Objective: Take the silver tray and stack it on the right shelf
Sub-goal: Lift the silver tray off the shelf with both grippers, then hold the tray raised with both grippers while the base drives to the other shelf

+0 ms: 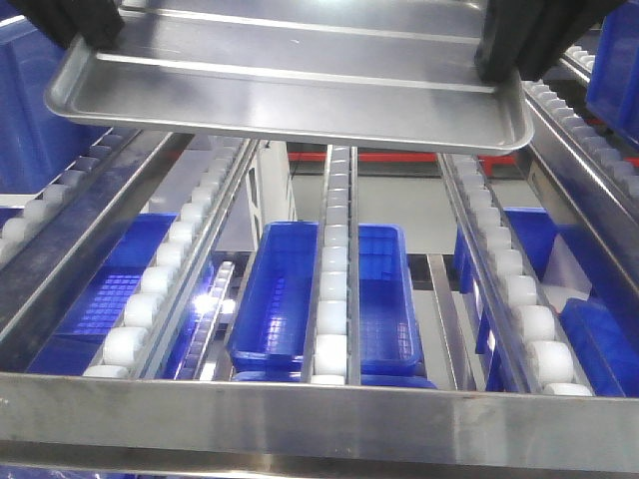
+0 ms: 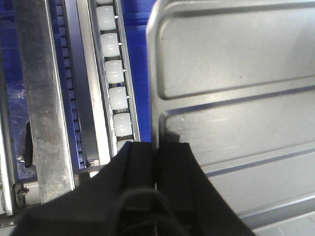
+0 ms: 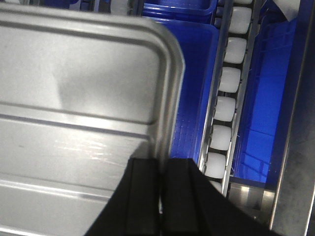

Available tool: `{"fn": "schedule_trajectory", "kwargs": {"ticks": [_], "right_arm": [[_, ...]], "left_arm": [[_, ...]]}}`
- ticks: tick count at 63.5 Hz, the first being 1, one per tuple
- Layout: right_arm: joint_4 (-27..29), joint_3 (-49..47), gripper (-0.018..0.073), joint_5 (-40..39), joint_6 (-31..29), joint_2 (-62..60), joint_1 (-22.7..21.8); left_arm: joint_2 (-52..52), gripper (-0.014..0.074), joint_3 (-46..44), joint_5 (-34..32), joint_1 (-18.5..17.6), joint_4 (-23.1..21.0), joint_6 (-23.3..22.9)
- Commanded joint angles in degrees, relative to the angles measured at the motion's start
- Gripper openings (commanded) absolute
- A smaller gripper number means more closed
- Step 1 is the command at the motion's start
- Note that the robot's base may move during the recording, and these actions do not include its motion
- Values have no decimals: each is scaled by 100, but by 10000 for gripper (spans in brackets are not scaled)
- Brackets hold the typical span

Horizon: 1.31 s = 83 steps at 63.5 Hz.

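Two grippers engaged, one tray in the air.

Left gripper [image 1: 80, 30]: jaws clamped on the rim of the silver tray [image 1: 290, 100] at its left short end; the left wrist view shows the black fingers [image 2: 142, 162] pinching the raised edge between them. Right gripper [image 1: 509, 55]: likewise closed on the rim at the opposite end, confirmed in the right wrist view, rim edge running straight into the seam between the two pads.

Tray position: held roughly level, carried between both arms, past the broad front bar and over the lanes of white rollers [image 1: 334, 299]. Front view shows a gap under the tray; no contact with any roller that I can see. Blue bins [image 1: 300, 289] sit on a lower level beneath the lanes.

Progress, as judged:
- grab: done, both sides secure
- lift: done, tray already over the lanes
- carry to the right shelf: not yet done
- set-down: not yet done
- release and retreat of both arms: not yet done

Cannot tell from these views whether another tray waits further up the lanes to be stacked on.

Next move likely calls for moving along toward the right shelf, with the tray still held up
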Motion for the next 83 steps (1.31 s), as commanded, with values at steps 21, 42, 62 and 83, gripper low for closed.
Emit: {"fn": "schedule_trajectory", "kwargs": {"ticks": [21, 42, 62, 83], "right_arm": [[-329, -177, 57, -156, -95, -213, -12], [-329, -177, 57, -156, -95, -213, -12], [-329, -177, 57, -156, -95, -213, -12], [-329, -177, 57, -156, -95, -213, -12]], "left_arm": [[-162, -95, -188, -5, -39, 288, 79], [-162, -95, -188, -5, -39, 288, 79], [-162, -95, -188, -5, -39, 277, 79], [-162, -95, -188, -5, -39, 262, 79]]}}
